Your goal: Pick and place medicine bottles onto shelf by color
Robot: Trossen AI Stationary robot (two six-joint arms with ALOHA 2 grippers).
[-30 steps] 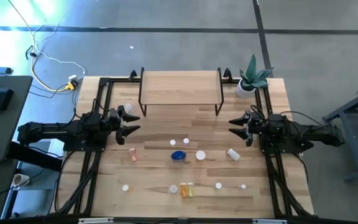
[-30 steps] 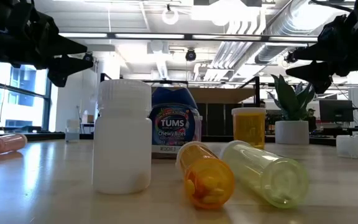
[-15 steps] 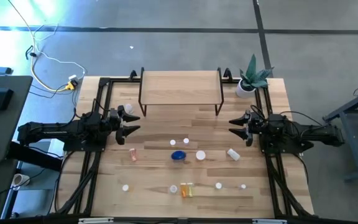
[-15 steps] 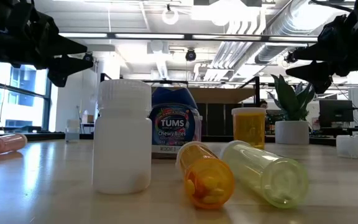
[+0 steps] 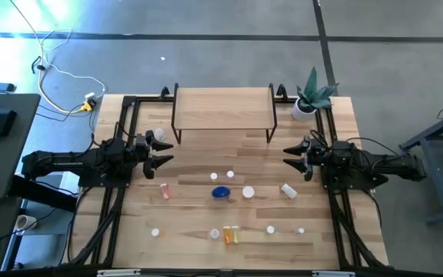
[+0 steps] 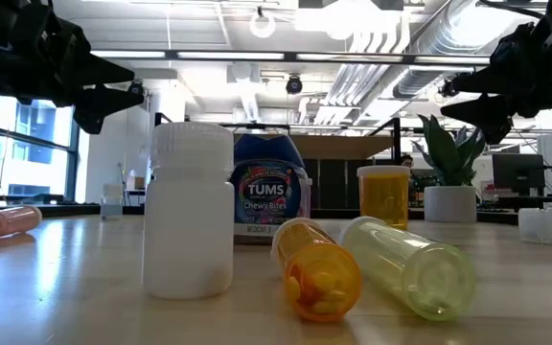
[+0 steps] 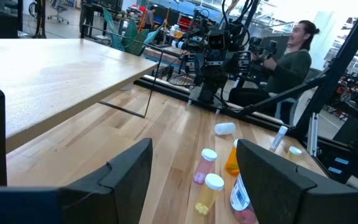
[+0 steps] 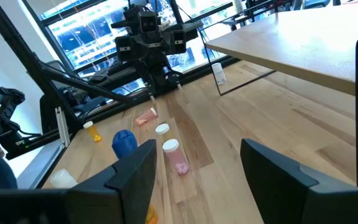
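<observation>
1. The left arm reaches in level from the counter's [image 5: 206,150] left edge, its left gripper [image 5: 162,151] held above the wood near that edge, about level with the shelf's front legs. Its fingers are spread wide with nothing between them, as the left wrist view shows.

2. The right arm mirrors it from the right edge. The right gripper [image 5: 289,156] hangs above the counter, pointing toward the middle, fingers likewise spread and empty.

3. The shelf [image 5: 223,100] stands at the middle of the counter's far edge, and its light-wood top is bare.

4. A potted green plant [image 5: 311,96] sits at the far right corner, just beside the shelf.

5. The medicine bottles lie scattered over the counter's middle and near half, between the two grippers and nearer the front edge. The blue-topped Tums bottle [image 5: 221,192] stands roughly at the centre, with two white-capped bottles [image 5: 221,177] just beyond it and a yellow white-capped bottle [image 5: 248,192] at its right.

6. A pink vial [image 5: 164,190] lies on its side toward the left edge, below the left gripper in the high view. A white bottle [image 5: 288,190] lies on its side toward the right edge.

7. Near the front edge, an orange bottle [image 5: 232,235] and a pale yellow one [image 6: 410,265] lie side by side, close together, with a white upright bottle [image 6: 190,209] just left of them. Small white-capped ones [image 5: 271,229] stand to their right, and another [image 5: 155,231] well to the left.

8. One white bottle [image 5: 154,136] rests near the left edge, just beyond the left gripper.
</observation>
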